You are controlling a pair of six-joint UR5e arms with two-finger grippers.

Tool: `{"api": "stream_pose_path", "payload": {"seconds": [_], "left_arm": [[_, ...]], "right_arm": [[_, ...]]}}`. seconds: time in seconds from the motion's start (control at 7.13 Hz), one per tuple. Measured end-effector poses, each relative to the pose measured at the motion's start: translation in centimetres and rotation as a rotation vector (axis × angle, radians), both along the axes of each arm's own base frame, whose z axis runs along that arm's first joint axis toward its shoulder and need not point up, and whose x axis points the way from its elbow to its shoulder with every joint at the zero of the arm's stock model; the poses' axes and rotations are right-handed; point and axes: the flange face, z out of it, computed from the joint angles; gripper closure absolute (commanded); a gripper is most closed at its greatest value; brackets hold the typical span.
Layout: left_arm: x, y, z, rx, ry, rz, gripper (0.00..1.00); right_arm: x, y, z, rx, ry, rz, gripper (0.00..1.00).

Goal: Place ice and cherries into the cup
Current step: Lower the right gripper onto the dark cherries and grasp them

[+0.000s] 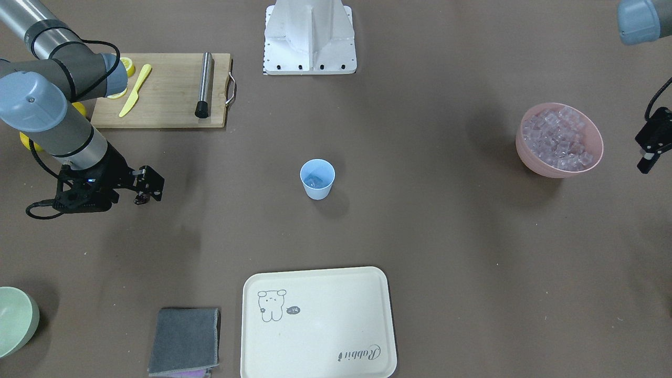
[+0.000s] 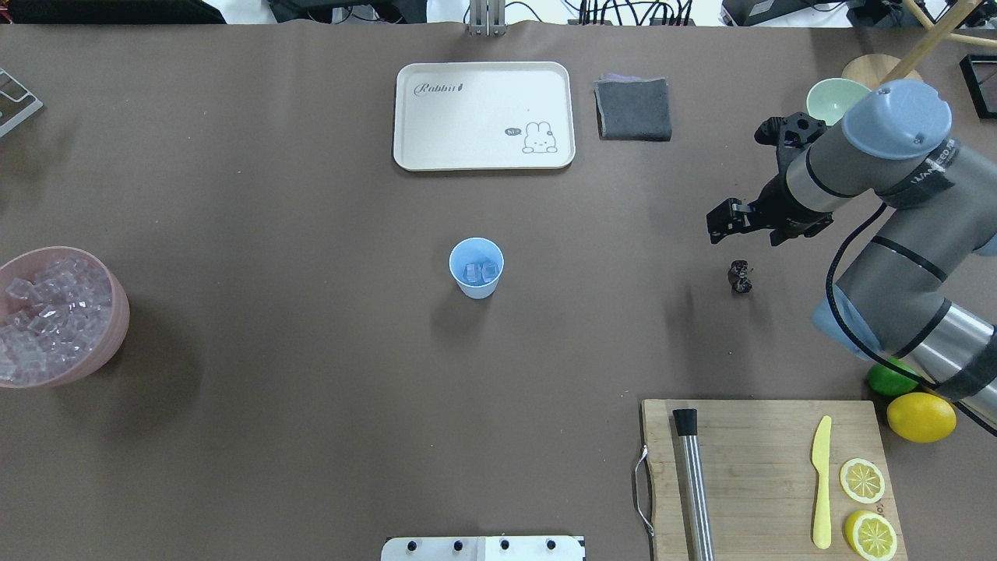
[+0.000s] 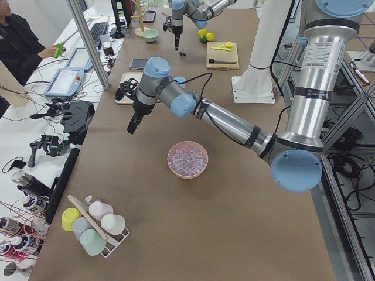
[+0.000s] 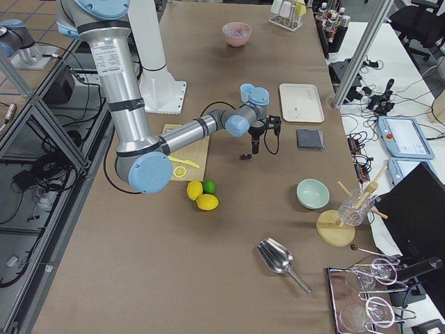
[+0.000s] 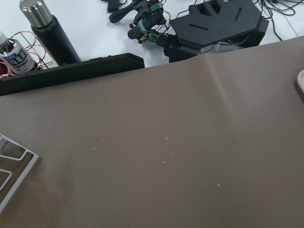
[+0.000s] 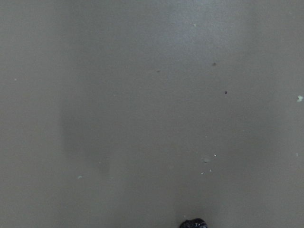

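Observation:
The pale blue cup (image 2: 477,287) stands mid-table with a few ice cubes (image 2: 480,271) in it; it also shows in the front view (image 1: 317,191). More ice (image 2: 47,319) fills the pink bowl (image 2: 113,347) at the left end. The cherries (image 2: 739,277) lie on the table right of the cup and show at the bottom edge of the right wrist view (image 6: 194,223). My right gripper (image 2: 720,222) hovers just beyond them, open and empty. My left gripper (image 1: 647,160) hangs beside the pink bowl (image 1: 541,167); I cannot tell whether it is open or shut.
A wooden cutting board (image 2: 763,467) at the near right carries a yellow knife, lemon slices and a steel rod. A lemon (image 2: 921,417) and a lime (image 2: 888,379) lie beside it. A cream tray (image 2: 483,152), a grey cloth (image 2: 633,109) and a mint bowl (image 2: 833,100) sit far.

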Motion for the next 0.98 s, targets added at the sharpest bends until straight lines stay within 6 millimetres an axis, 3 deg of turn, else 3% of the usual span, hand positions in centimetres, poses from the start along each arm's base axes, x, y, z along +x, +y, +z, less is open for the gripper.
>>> {"api": "stream_pose_path", "payload": {"seconds": [0.56, 0.7, 0.84, 0.98], "left_arm": [[0.0, 0.0, -0.1, 0.003, 0.0, 0.003, 0.02], [0.0, 0.0, -0.1, 0.002, 0.0, 0.003, 0.02], [0.0, 0.0, 0.0, 0.002, 0.0, 0.003, 0.02], [-0.1, 0.0, -0.1, 0.003, 0.0, 0.003, 0.02]], "right_arm": [[-0.1, 1.9, 1.5, -0.019, 0.018, -0.013, 0.02], [-0.7, 2.2, 1.7, -0.019, 0.025, -0.018, 0.08], [-1.2, 2.5, 1.8, -0.016, 0.031, -0.022, 0.34], [-1.4, 2.7, 1.9, -0.02, 0.034, -0.019, 0.4]]}}
